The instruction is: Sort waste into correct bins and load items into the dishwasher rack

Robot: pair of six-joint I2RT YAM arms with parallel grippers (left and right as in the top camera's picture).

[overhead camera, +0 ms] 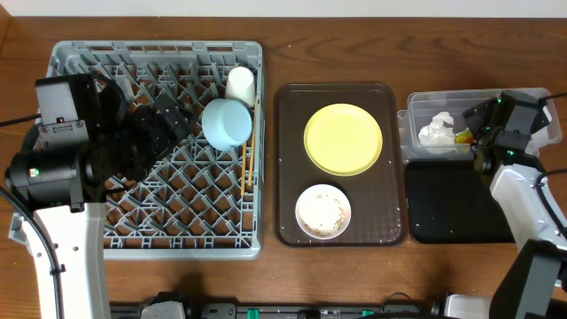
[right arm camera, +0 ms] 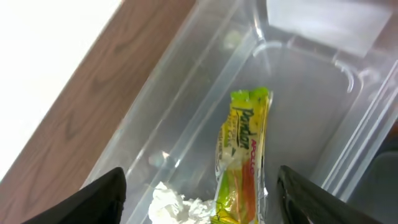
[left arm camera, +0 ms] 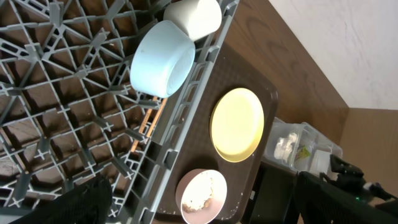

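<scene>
R gripper (right arm camera: 202,190) spread wide over green-yellow snack wrapper (right arm camera: 244,155) in clear plastic tub (right arm camera: 305,87); L gripper (left arm camera: 205,196) spread, empty.

The overhead view looks straight down on the table (overhead camera: 283,35) from well above, taking in the dishwasher rack (overhead camera: 177,251) on the left, the brown serving tray (overhead camera: 292,177) in the middle and the clear tub (overhead camera: 425,106) on the right. The left wrist view sits low over the rack's corner and looks slantwise across it toward the tray, its picture rolled so that edges run diagonally. It shares the light blue bowl (left arm camera: 163,59), white cup (left arm camera: 196,17), yellow plate (left arm camera: 236,124) and white bowl (left arm camera: 200,196) with the overhead. The right wrist view looks down into the tub from very near, sharing the snack wrapper (right arm camera: 242,162) and napkin (right arm camera: 177,208) with the overhead.
</scene>
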